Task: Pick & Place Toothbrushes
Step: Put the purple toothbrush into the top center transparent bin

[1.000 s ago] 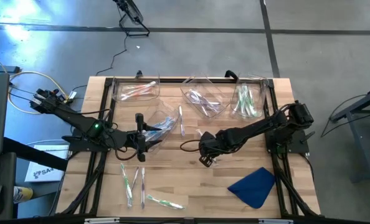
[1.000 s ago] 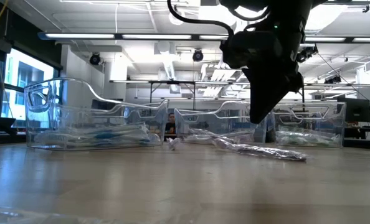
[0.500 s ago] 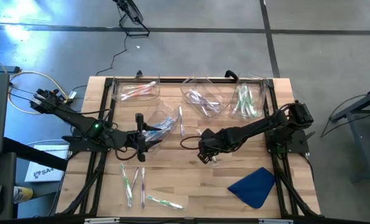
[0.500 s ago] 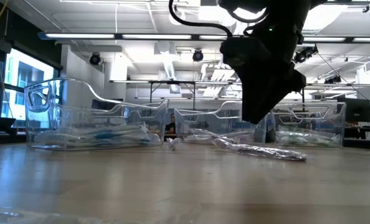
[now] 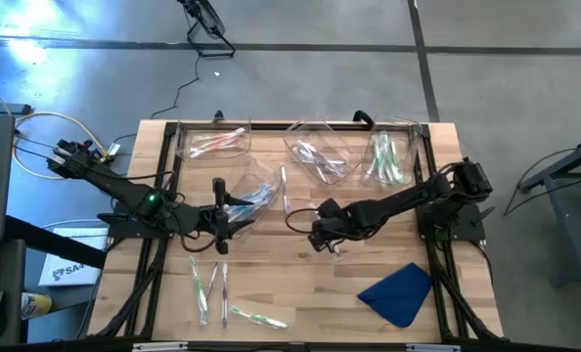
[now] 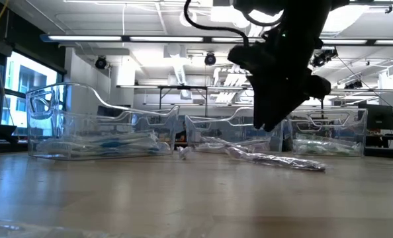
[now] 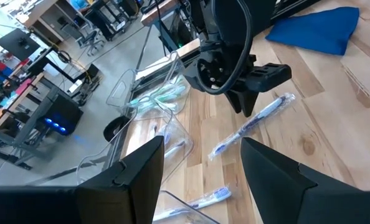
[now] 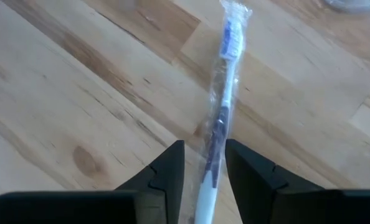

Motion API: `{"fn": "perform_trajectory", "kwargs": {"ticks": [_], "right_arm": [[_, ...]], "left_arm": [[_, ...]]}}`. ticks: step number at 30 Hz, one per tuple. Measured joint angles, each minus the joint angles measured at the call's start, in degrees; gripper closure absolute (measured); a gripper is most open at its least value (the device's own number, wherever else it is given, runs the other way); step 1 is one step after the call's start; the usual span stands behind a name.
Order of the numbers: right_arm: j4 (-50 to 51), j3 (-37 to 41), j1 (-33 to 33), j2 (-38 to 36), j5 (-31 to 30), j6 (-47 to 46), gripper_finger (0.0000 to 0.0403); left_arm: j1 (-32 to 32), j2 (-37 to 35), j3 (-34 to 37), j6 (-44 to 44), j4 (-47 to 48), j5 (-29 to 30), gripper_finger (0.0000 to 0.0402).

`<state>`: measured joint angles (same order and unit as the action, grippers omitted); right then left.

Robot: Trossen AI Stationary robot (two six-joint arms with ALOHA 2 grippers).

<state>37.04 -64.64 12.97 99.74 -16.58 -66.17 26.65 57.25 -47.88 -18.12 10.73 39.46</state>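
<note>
Near edge of the light wooden slatted table (image 5: 300, 293): a few loose slim toothbrushes w/ green and pink accents (image 5: 212, 284) lie flat at the left front; a crumpled blue cloth (image 5: 398, 293) sits at the right front.

Mid-table: the right tool (image 5: 322, 242) hangs low over a clear-wrapped toothbrush w/ blue bristles and a dark blue handle (image 8: 222, 118). Its dark fingers (image 8: 166, 171) stand apart on either side of the handle – not squeezing it; the brush lies flat on the wood. The left tool (image 5: 219, 217) is spread wide, beside an upright clear plastic bin w/ blue-accented brushes (image 5: 256, 196).

Far edge: three more clear plastic bins – one w/ pink brushes (image 5: 212, 144), one w/ purple (image 5: 320, 156), one w/ green (image 5: 388, 158).
</note>
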Motion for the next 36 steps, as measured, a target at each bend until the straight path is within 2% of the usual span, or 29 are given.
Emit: {"fn": "perform_trajectory", "kwargs": {"ticks": [9,18,32,36], "right_arm": [[-4.00,5.49,0.04,0.00,0.27,-1.69,0.0290],[-6.51,5.66,0.17,0.01,2.18,0.39,0.0292],[-7.40,5.53,1.60,5.44,4.39,1.97,0.0293],[-7.27,5.55,1.77,5.49,4.07,2.46,0.0311]], "left_arm": [[-0.01,0.00,0.00,0.01,0.16,0.00,0.0195],[0.00,0.00,0.00,-0.01,0.14,0.00,0.0195],[0.00,-0.02,0.00,-0.01,0.19,0.01,0.0195],[-0.01,-0.02,0.00,0.00,0.16,0.02,0.0195]]}}
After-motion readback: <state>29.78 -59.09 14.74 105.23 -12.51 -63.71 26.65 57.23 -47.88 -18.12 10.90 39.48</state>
